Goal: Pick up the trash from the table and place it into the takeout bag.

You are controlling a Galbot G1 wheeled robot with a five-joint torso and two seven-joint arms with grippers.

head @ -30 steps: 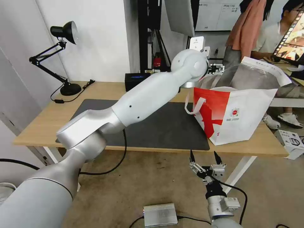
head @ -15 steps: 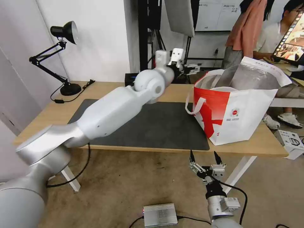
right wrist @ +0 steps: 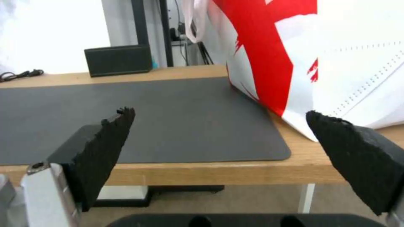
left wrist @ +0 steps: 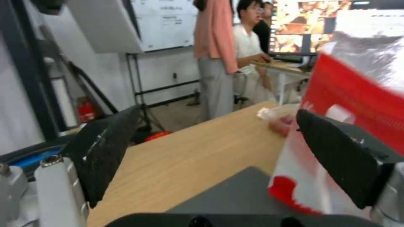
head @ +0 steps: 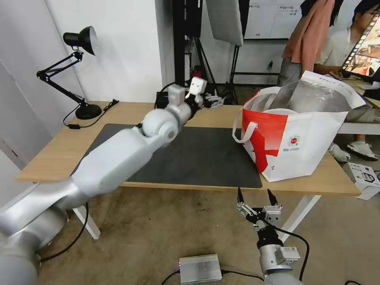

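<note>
Left gripper (head: 211,101), claws spread and empty, above the light wooden table's (head: 55,152) far edge beside the white-and-red takeout bag (head: 312,146). Plastic-wrapped trash (left wrist: 276,118), seemingly behind the bag, probably calls for reaching next. Right gripper (head: 257,198) parked low, spread.

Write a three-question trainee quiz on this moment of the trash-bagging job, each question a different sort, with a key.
1. True or false: the left gripper is shut on a piece of trash.
2. Multiple choice: the right gripper is A) inside the takeout bag, B) below the near edge of the table, open, C) resting on the dark mat.
3. Fill in: the takeout bag stands partly on the ___ end of the dark mat, by the robot's sides.

Key: 1 false, its fingers are apart and hold nothing; 2 B; 3 right.
</note>
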